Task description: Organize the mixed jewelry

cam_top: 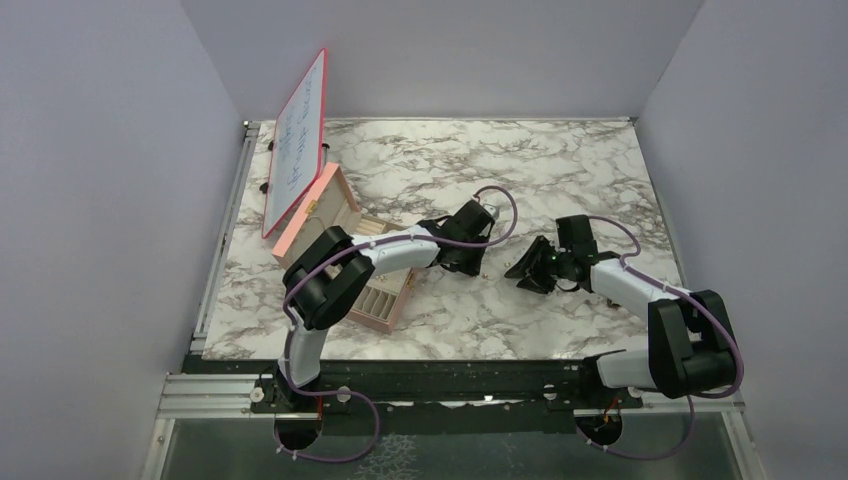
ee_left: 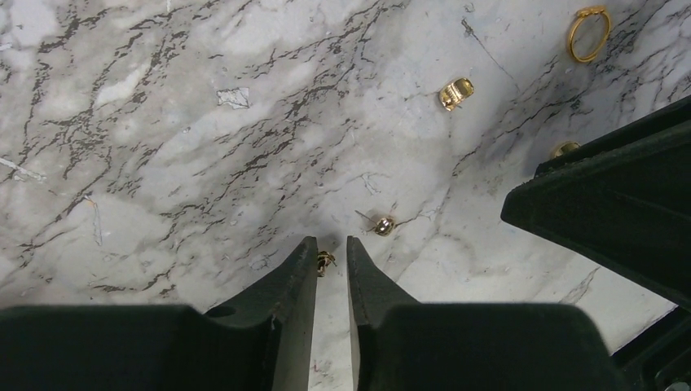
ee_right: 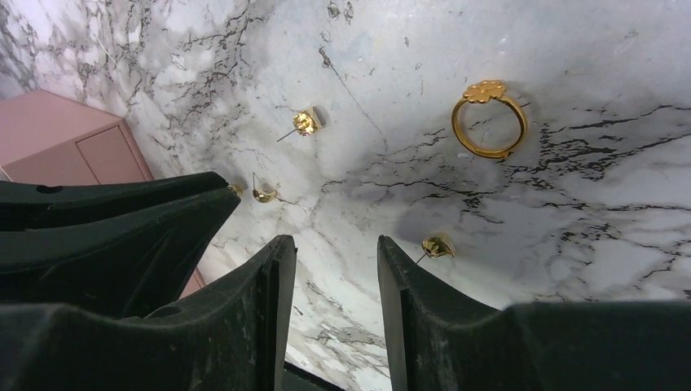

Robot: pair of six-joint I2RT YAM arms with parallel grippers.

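Marbled desk carries the mixed jewelry loose between the two arms; the pink box stands to the left. Left jaws stand narrowly apart, low over the desk, straddling a tiny stud; no firm grip is evident. A second stud lies just beside. Right jaws stand moderately open and empty, near a gold ring. Step in hand, by judgement: picking up the stud. Next move calls for a square pinch, then a lift that does not flick it away.
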